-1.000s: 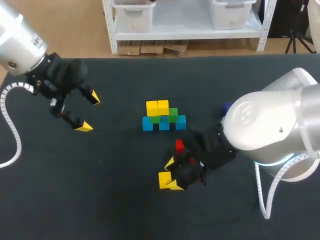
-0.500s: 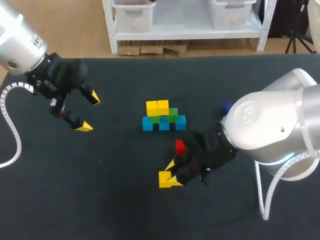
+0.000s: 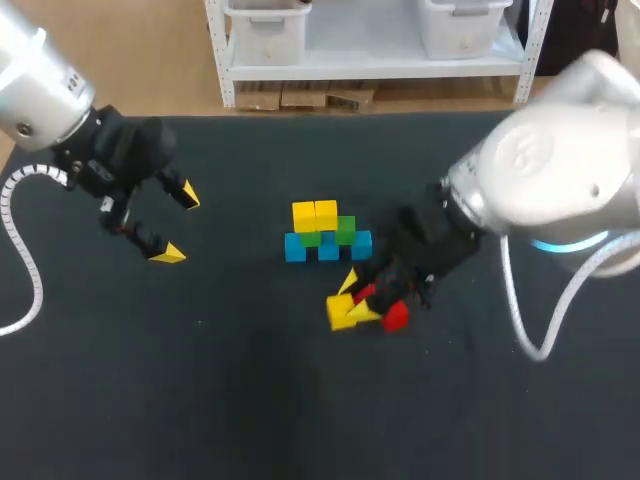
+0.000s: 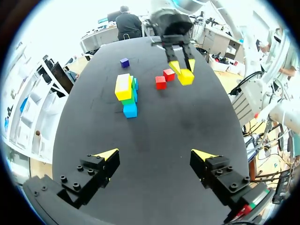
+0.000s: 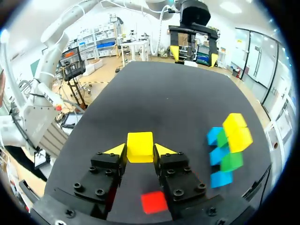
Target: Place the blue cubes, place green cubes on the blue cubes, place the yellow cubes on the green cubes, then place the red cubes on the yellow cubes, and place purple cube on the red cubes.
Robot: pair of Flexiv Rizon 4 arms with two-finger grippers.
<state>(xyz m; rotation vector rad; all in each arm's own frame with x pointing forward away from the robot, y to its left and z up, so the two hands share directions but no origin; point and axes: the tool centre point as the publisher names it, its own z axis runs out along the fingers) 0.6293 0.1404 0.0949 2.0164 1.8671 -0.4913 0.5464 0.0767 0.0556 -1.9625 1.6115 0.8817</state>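
Quick status: our right end effector point(image 3: 352, 299) is clenched on a yellow cube point(image 3: 339, 312), with one yellow-tipped finger on each side of it. The right wrist view shows it best, since the cube sits squarely between the fingertips. It's lifted off the dark tabletop point(image 3: 230, 400).

There's a red cube point(image 3: 395, 316) just beside that end effector on the arm's side. A second red cube point(image 3: 365, 293) peeks out right against the fingers, partly hidden. In the right wrist view one of the reds lies under the end effector.

The stack point(image 3: 327, 233) is in the middle of the tabletop, near the right end effector but not touching it. It has three blue cubes point(image 3: 295, 248) in a row at the bottom, with two green cubes point(image 3: 345, 229) on top of those. Two stacked yellow cubes point(image 3: 315, 215) sit side by side at the top, toward our left end of the row, so one green is mostly uncovered.

Our left end effector point(image 3: 176, 223) is released, with its fingers spread wide and nothing between them. It hangs over the tabletop on our left, well apart from the stack.

The purple cube point(image 4: 124, 62) only shows in the left wrist view. It sits alone on the tabletop past the stack from that end effector.
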